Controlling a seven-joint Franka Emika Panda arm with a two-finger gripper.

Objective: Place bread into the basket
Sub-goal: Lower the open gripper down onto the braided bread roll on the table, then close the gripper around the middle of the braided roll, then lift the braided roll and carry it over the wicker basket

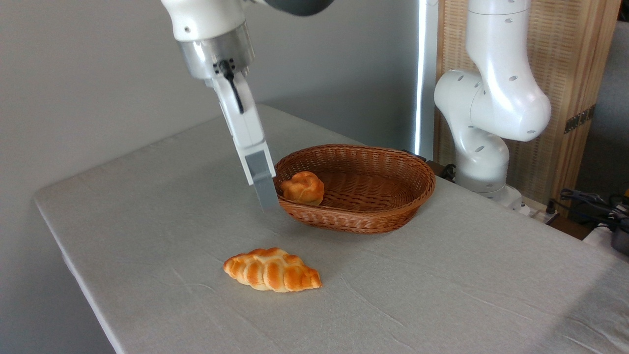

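The gripper [267, 199] shows matt grey fingers below a smooth white plastic-looking body and a brushed metal collar. Just right of it, the basket [393, 167] is brown woven wicker, ribbed and rough, holding a glossy golden roll [303, 188]. Below the fingertips, the bread [271, 270] has a shiny, ridged orange crust. The table [147, 196] wears matt, lightly creased grey cloth.

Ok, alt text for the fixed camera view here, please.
A braided loaf lies on the grey table, in front of an oval wicker basket that holds a small round roll. The gripper hangs empty beside the basket's left end, seen side-on.
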